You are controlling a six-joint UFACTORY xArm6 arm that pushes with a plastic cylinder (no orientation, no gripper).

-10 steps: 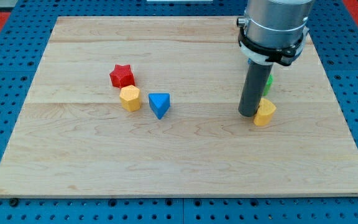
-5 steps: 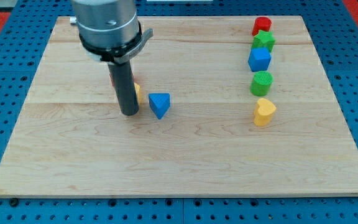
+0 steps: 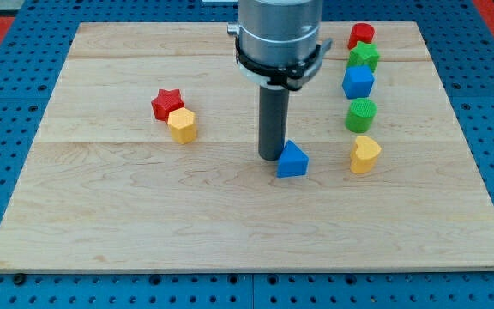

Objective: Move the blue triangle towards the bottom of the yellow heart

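Note:
The blue triangle (image 3: 292, 160) lies on the wooden board (image 3: 144, 215) right of centre. My tip (image 3: 271, 157) rests on the board just left of the triangle, touching or nearly touching its left side. The yellow heart (image 3: 365, 154) sits to the triangle's right, with a gap of about one block width between them. The triangle's base is roughly level with the heart's lower part.
A column at the view's right holds a red block (image 3: 361, 36), a green star (image 3: 365, 57), a blue cube (image 3: 358, 82) and a green round block (image 3: 361, 114) above the heart. A red star (image 3: 167, 104) and a yellow hexagon (image 3: 181, 125) sit at the left.
My tip went from the heart to the left of the triangle, then pushed it right towards the heart. The triangle turned. The yellow hexagon shifted slightly.

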